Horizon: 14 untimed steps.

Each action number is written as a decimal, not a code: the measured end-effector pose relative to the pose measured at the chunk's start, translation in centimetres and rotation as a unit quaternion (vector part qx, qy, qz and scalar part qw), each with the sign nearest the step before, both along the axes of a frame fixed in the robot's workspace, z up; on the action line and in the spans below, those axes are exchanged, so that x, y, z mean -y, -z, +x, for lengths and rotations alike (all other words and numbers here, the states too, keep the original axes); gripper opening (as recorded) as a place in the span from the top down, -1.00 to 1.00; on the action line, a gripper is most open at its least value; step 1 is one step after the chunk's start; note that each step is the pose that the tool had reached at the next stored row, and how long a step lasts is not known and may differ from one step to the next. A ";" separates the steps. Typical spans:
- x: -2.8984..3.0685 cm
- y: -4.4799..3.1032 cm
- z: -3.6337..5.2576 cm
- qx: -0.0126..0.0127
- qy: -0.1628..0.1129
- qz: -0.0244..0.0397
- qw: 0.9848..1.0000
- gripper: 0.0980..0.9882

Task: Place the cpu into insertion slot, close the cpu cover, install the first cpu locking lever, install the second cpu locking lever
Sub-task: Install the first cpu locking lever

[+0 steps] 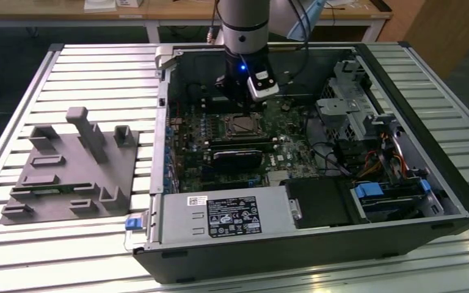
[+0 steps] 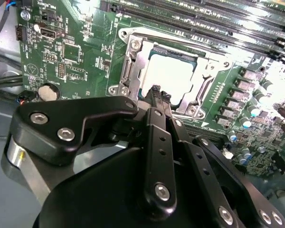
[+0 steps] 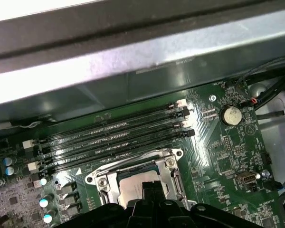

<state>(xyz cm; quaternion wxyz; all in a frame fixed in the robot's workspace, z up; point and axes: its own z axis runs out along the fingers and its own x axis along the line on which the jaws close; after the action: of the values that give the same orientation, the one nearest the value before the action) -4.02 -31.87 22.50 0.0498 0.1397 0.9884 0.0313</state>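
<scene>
The cpu [image 2: 173, 78] is seated in the insertion slot [image 2: 128, 66] (cpu cover [image 2: 206, 71] closed over it). Fingers [image 2: 154, 91] are seen clenched together, empty, at 6 o'clock of the cpu in the second wrist view.

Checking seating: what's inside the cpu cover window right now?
The cpu shows through the cpu cover window, its silvery top visible in both wrist views. The gripper hides its near edge; the insertion slot beneath is covered.

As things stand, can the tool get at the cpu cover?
Probably yes: the tool hangs right at the cpu cover, which lies closed over the cpu, with nothing between them.
</scene>
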 end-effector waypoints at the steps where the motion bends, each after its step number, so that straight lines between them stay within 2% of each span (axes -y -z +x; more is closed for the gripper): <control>1: 0.10 0.00 -0.04 0.000 0.000 0.000 1.000 0.98; 10: 1.00 0.00 -0.66 0.001 -0.003 0.000 1.000 0.98; 14: 1.10 -0.07 -0.74 0.001 -0.003 0.000 1.000 0.98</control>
<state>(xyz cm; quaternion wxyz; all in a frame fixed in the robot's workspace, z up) -4.76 -32.98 22.58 0.0508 0.1363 0.9889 0.0315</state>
